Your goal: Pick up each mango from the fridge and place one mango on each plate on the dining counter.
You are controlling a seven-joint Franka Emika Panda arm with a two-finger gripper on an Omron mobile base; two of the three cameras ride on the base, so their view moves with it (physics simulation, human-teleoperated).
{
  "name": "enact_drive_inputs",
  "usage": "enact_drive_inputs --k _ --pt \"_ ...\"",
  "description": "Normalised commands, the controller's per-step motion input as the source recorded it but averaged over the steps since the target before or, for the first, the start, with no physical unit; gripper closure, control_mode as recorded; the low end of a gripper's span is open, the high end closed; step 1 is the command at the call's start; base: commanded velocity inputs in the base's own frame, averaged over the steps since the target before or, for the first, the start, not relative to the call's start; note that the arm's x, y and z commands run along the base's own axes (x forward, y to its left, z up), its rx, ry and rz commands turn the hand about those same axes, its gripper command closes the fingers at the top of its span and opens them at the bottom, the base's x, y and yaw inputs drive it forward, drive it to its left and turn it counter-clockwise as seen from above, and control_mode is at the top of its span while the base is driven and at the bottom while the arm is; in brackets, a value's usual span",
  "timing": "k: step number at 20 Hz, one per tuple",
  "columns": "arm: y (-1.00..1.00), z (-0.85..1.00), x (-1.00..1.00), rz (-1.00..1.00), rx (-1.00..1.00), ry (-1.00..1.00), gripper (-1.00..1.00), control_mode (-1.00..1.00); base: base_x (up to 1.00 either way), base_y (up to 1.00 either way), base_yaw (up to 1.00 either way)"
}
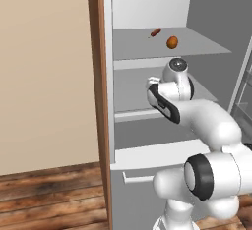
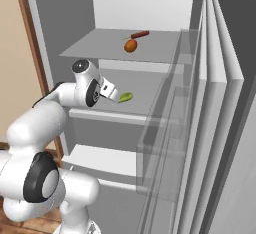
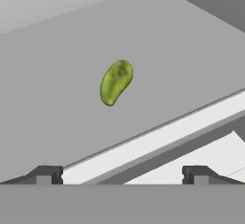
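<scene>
The fridge (image 1: 147, 155) stands open, with a brown wooden edge (image 1: 97, 101) on its left side. On the top shelf lie a thin red sausage (image 1: 155, 32) and, just to its right, the orange mango (image 1: 172, 42). One shelf lower lies the green mango (image 3: 115, 81), alone on the grey shelf (image 3: 57, 84). The gripper (image 3: 122, 174) is in front of this shelf, pointing at the green mango but not touching it. Its two dark tips are spread wide apart, and nothing is between them. Further right, the fridge door (image 2: 220, 128) hangs open.
</scene>
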Motion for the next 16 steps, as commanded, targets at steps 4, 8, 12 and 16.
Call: enact_drive_inputs --k 4,8,12,16 --pt "-0.14 -0.26 0.21 -0.02 0.0 0.0 -1.0 -1.0 0.0 0.0 0.0" --pt "-0.23 -0.25 0.25 0.0 0.01 0.0 -1.0 -1.0 0.0 0.0 0.0" --pt "-0.23 -0.1 0.29 0.0 0.03 0.0 -1.0 -1.0 0.0 0.0 0.0" --pt "-0.08 -0.12 0.37 0.0 0.02 0.01 -1.0 -1.0 0.0 0.0 0.0"
